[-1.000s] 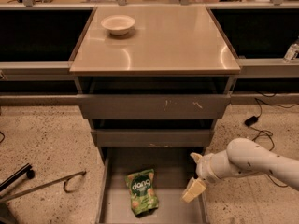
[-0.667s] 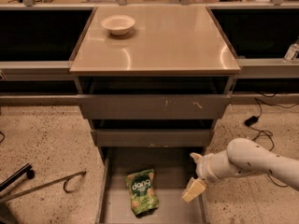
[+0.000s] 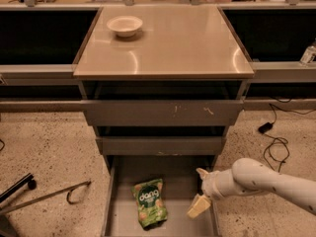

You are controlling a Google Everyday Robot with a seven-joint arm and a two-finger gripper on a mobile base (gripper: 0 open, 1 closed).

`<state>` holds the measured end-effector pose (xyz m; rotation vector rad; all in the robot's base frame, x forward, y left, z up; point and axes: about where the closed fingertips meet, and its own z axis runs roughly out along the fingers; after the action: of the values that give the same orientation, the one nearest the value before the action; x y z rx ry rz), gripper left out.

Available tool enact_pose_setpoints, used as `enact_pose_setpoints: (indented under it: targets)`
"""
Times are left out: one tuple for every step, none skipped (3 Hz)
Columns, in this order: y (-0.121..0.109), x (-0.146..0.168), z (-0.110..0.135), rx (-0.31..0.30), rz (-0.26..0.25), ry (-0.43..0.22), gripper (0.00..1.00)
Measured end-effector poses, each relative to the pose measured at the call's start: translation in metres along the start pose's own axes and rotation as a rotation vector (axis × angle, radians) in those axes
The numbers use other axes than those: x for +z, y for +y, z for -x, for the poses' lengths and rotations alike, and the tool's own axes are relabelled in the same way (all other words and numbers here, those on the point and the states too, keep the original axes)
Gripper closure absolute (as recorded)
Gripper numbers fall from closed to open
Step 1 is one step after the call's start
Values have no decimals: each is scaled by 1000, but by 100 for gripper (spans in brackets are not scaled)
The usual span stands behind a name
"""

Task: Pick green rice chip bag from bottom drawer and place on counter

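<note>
The green rice chip bag (image 3: 150, 208) lies flat on the grey floor of the pulled-out bottom drawer (image 3: 178, 179), left of centre, white lettering up. My gripper (image 3: 200, 190) reaches in from the right on a white arm and hovers over the drawer's right side, about a hand's width right of the bag and apart from it. Its two cream fingers (image 3: 198, 207) stand spread open and hold nothing. The beige counter (image 3: 177, 43) tops the cabinet above.
A white bowl (image 3: 125, 25) sits at the counter's back left. Two narrower grey drawers (image 3: 163, 111) stand partly open above the bottom one. Dark recessed shelves flank the cabinet. A black cable (image 3: 274, 142) lies on the floor at right, and a metal bar (image 3: 44, 195) at left.
</note>
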<state>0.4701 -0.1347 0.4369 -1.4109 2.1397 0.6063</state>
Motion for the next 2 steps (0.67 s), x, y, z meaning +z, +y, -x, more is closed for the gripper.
enact_pose_setpoints:
  targets:
    - [-20, 71, -28, 7, -34, -43, 0]
    - [-28, 142, -55, 71, -41, -103, 0]
